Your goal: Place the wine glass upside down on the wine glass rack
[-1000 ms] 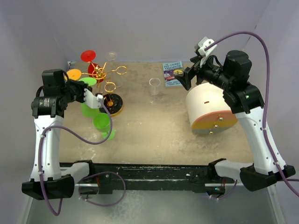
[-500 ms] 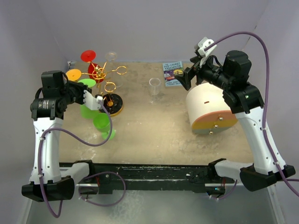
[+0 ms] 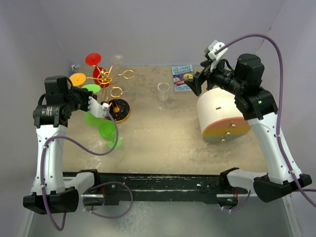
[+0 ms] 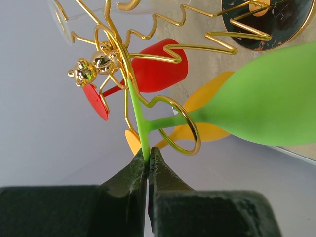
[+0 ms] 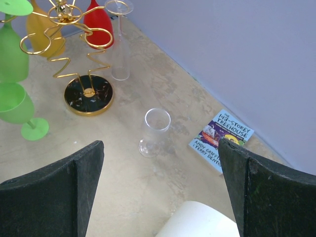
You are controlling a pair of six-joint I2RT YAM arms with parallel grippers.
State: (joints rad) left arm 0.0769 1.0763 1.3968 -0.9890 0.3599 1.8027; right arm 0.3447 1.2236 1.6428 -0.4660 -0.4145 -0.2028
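Green wine glass (image 4: 266, 98), right of left-wrist frame, stem through a loop of wine glass rack (image 4: 101, 60), foot pinched edge-on by left end effector (image 4: 148, 163). Probably light, stiff, slick plastic: foot rim the best hold; right end effector (image 5: 160, 143) wide, empty

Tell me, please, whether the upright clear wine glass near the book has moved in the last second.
No; the clear wine glass keeps its spot left of the book.

Gleaming polished gold metal wire on the wine glass rack (image 4: 102, 60); smooth satin green plastic on the wine glass (image 4: 266, 98); rough, mottled matt counter (image 3: 163, 133).
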